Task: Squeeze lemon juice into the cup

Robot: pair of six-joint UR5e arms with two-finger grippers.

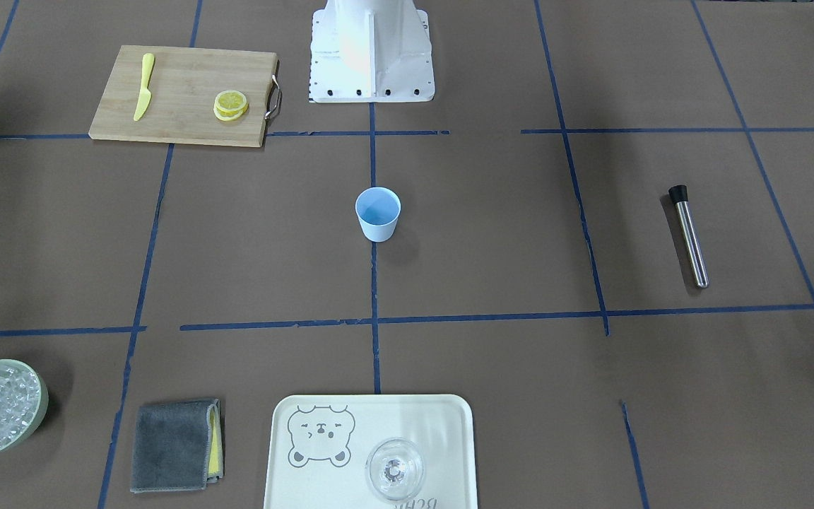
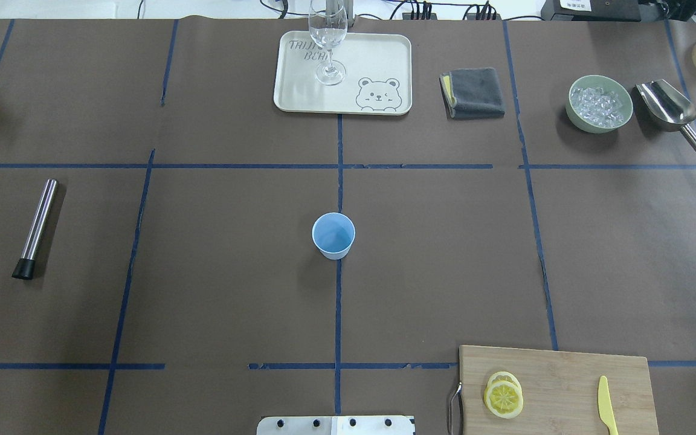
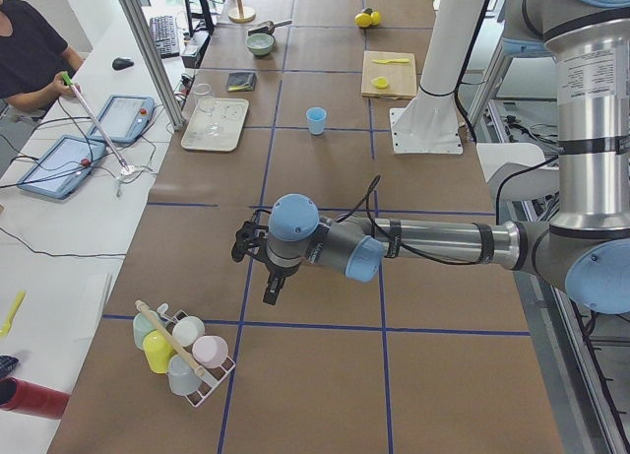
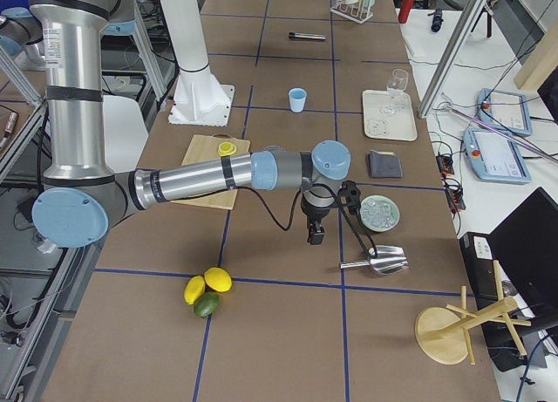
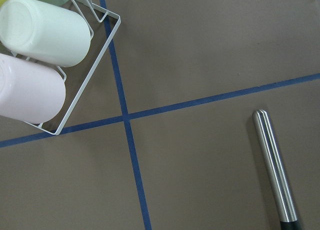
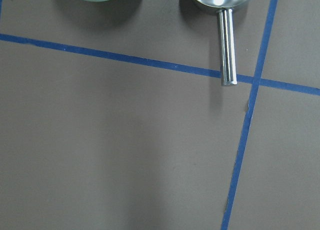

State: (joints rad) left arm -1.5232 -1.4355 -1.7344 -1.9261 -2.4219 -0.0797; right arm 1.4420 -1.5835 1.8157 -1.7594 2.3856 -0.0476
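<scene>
Your left claw [image 3: 242, 245] shows only in the side view from the robot's left, hanging above the worktop [image 3: 325, 395] near the wire rack of pastel cups [image 3: 182, 351]; you cannot tell from there whether its fingers are apart or together. Your right claw [image 4: 309, 222] likewise shows only in the opposite side view, hanging just beside the green bowl of ice [image 4: 380, 212] and above the steel scoop [image 4: 377, 261], and its state cannot be told either. Neither claw holds anything you can see.

Farther out, a lemon [image 2: 503, 397] slice lies on the wooden cutting board [image 2: 565, 377] at the robot's near right, resting on a second slice and well apart from the yellow knife [image 2: 606, 405] on the same board. The light-blue cup [image 2: 333, 235] stands upright at the worktop's middle, on a blue tape line, well apart from the lemon slices.
</scene>
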